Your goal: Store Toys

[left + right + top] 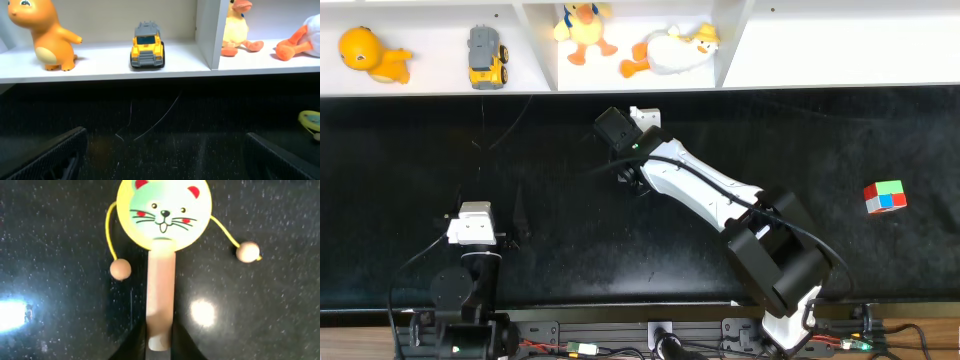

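Observation:
A rattle drum (pixel 164 211) with a pale green cat face, a yellow rim, a wooden handle and two beads on yellow strings lies on the black table. My right gripper (pixel 160 332) is shut on the end of its handle, one dark finger on each side; from above that gripper (pixel 630 172) is at mid-table near the shelf. The drum's rim (pixel 310 120) shows off to one side in the left wrist view. My left gripper (pixel 165 147) stands open and empty, raised well over the table at the front left (pixel 475 228), facing the shelf.
A white shelf (pixel 640 80) runs along the back with an orange figure (pixel 375 55), a yellow truck (pixel 487 57), a yellow plush duck (pixel 585 30) and a white plush duck (pixel 670 50). A coloured cube (pixel 885 197) sits on the table's right.

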`<state>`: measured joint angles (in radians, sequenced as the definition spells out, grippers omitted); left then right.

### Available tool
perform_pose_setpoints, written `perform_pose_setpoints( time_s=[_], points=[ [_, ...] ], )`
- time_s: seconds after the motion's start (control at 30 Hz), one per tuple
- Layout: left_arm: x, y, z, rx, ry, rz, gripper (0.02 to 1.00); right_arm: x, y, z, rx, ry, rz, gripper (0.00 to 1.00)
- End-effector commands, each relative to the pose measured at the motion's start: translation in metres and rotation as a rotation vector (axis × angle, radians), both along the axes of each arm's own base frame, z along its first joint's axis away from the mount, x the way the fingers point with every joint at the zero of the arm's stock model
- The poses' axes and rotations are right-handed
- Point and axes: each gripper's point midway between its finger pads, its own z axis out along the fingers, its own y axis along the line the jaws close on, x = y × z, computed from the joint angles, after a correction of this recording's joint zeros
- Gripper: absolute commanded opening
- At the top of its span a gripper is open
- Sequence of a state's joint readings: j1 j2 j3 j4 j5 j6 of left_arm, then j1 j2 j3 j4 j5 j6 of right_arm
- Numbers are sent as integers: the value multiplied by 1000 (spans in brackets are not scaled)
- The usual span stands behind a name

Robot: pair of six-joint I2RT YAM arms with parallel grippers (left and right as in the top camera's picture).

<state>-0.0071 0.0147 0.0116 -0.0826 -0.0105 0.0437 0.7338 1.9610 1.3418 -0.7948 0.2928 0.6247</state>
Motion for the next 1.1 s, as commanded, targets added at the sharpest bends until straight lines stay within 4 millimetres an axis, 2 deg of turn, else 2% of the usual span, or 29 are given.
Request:
perform_pose_setpoints(
  time_s=[0.03,0.27,0.43,0.57,0.7,0.9,1.1],
  points=[
    [0,-4,1,-4,-7,-19,998,8,5,6,7,-33,-4,49],
    [0,-4,1,-4,-7,-18,998,-7,11,16,-30,-46,37,99],
    [0,-4,1,-4,-7,-18,998,-15,-8,40,-71,-94,30,95],
    [0,-4,1,-4,-7,-19,998,-27,-35,60,-66,-139,4,112],
    [0,-4,1,-4,-7,-19,998,-47,-68,72,-58,-152,-24,69],
    [0,-4,1,-4,-7,-18,998,-75,-135,93,-55,-180,-109,71],
    [0,-4,1,-4,-7,-18,996,-71,-186,115,-116,-202,-93,45]
  ],
)
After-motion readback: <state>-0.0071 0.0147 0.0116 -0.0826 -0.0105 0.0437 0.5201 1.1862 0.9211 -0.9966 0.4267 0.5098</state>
